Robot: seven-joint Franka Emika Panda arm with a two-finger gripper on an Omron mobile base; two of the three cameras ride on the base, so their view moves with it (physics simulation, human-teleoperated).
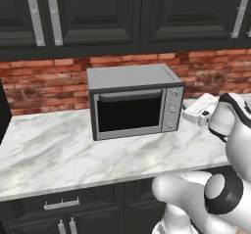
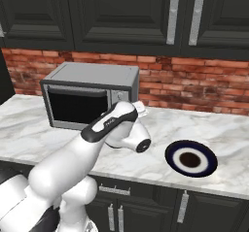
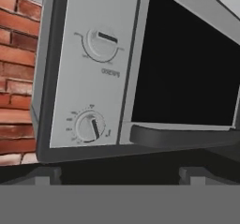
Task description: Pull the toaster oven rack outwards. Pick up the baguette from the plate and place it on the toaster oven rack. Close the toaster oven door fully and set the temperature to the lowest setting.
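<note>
With the toaster oven (image 1: 133,101) at the tabletop's (image 1: 73,154) back edge, its door (image 1: 128,111) shut and the plate (image 2: 190,158) bare near the front edge, the gripper (image 3: 120,171), jaws apart, should settle squarely around the top knob before turning.

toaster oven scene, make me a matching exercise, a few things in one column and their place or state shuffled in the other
Things:
1. toaster oven door
2. plate
3. gripper
4. upper cabinets

Place or state:
A. open, facing the oven's knob panel
B. shut, dark glass upright
C. above the brick wall
D. on the marble counter right of the toaster oven, no bread on it

Pairs: 1-B, 2-D, 3-A, 4-C
</note>
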